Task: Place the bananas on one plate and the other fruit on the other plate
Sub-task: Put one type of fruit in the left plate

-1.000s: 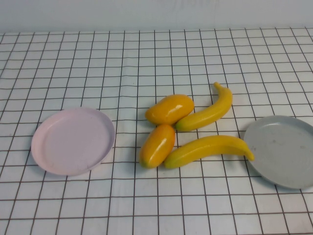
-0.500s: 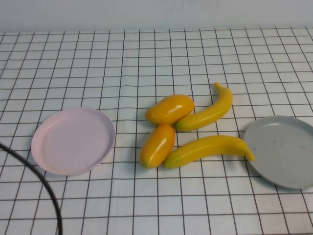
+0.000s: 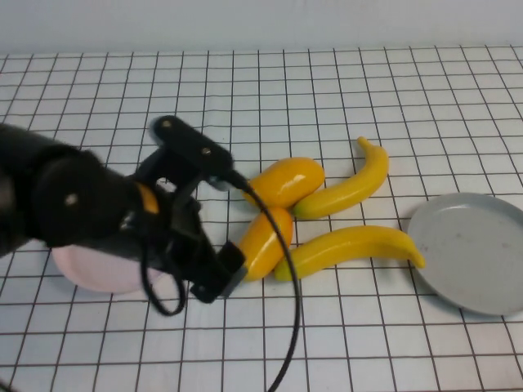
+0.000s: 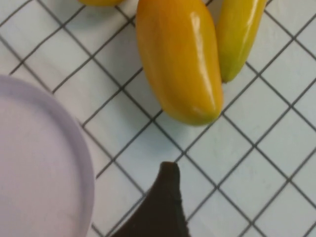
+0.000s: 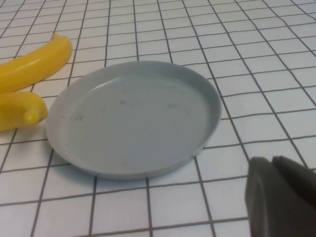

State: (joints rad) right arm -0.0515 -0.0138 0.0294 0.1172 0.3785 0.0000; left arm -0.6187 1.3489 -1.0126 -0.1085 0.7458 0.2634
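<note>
Two orange-yellow oval fruits lie mid-table, one farther [image 3: 284, 181] and one nearer [image 3: 263, 241]. Two bananas lie to their right, one farther [image 3: 347, 188] and one nearer [image 3: 351, 249]. The grey plate [image 3: 474, 249] is at the right and empty. The pink plate [image 3: 86, 273] is mostly hidden under my left arm. My left gripper [image 3: 214, 282] is open and empty, low over the cloth between the pink plate [image 4: 34, 163] and the nearer oval fruit [image 4: 177, 59]; only one finger [image 4: 160, 207] shows. My right gripper [image 5: 273, 165] is shut and empty beside the grey plate [image 5: 133, 118].
A white cloth with a black grid covers the table. A black cable [image 3: 286, 310] hangs from the left arm down to the front edge. A banana tip [image 4: 237, 39] lies beside the nearer oval fruit. The nearer banana's end reaches close to the grey plate.
My left arm has swept in from the lower left, over the pink plate, up to the nearer oval fruit. The fruits and plates have not moved.
</note>
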